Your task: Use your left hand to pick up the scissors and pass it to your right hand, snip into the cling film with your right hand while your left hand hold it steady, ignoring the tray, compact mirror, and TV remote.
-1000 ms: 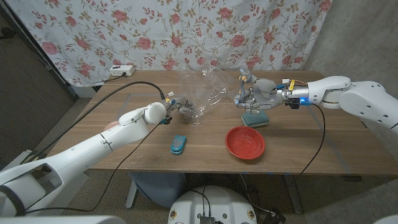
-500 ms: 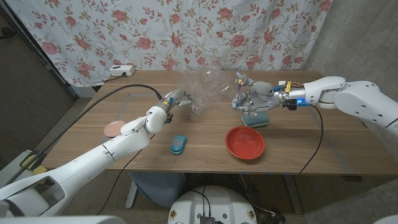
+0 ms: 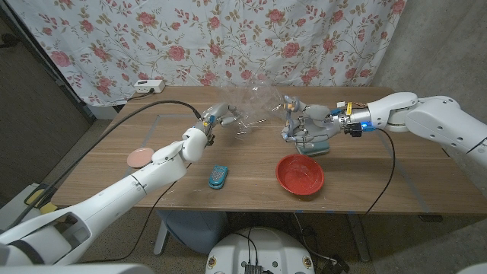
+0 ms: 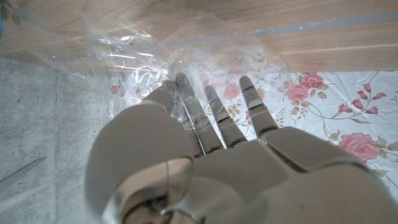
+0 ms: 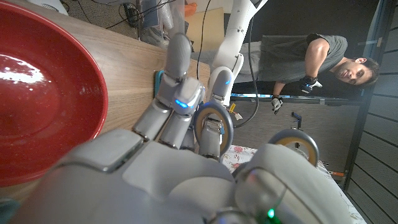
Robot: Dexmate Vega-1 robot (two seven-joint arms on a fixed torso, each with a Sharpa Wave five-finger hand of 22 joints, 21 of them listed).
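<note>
Over the last second the left arm has swung up and away from the robot: its left hand [image 3: 215,119] now holds the film [image 3: 255,106] raised off the wood at the far middle of the table [image 3: 114,164], where a second ago it was lower and nearer. In the left wrist view the film [image 4: 155,62] is draped over the fingers [image 4: 214,109] and looks pinched between them, though the exact grip is hard to read. The right hand [image 3: 304,123] has moved left toward the film, with the scissors [image 3: 293,106] in it; the right wrist view shows fingers [image 5: 177,74] through the grey loops [image 5: 211,124], and I cannot tell whether the blades are parted. So the handover looks done and the sheet is being offered; the snip seems next, not yet made.

Room, left to right: a pink mirror [image 3: 139,157] near the left edge and a blue remote [image 3: 219,176] toward the near side, the mirror right beside the left arm, the remote clear of it. The red bowl [image 3: 300,173] sits just nearer than the right hand, and a teal object [image 3: 312,147] lies under that hand, but the wrist has plenty of room to dip. Open wood lies on the right
</note>
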